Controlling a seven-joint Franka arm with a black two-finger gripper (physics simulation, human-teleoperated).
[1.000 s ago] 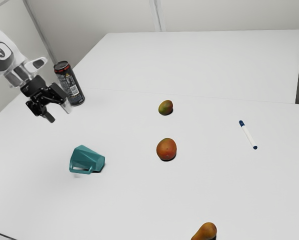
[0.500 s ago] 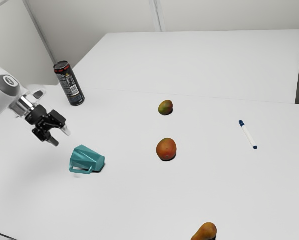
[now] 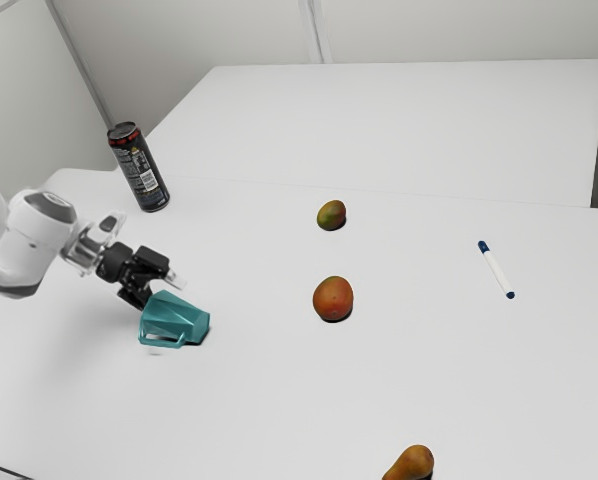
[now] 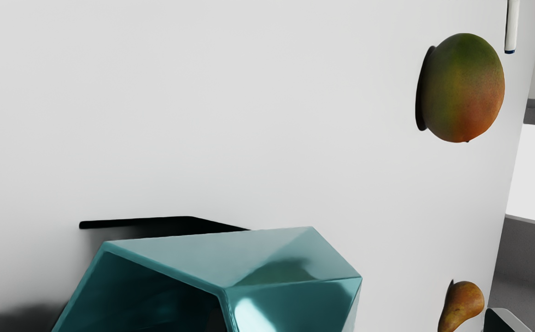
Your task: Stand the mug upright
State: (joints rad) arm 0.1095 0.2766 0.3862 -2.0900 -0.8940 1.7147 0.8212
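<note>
my gripper (image 3: 162, 294) is open, holding nothing, and if i go in crooked, i could bump the tipped-over mug (image 3: 173, 321) and make it roll away.

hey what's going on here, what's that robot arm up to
A robot arm has its open gripper right by a teal mug that lies on its side on the white table. It looks set to take hold of the mug and stand it up, but the fingers aren't shut on it. A dark can, two mangoes, a pear and a marker are elsewhere on the table.
</note>
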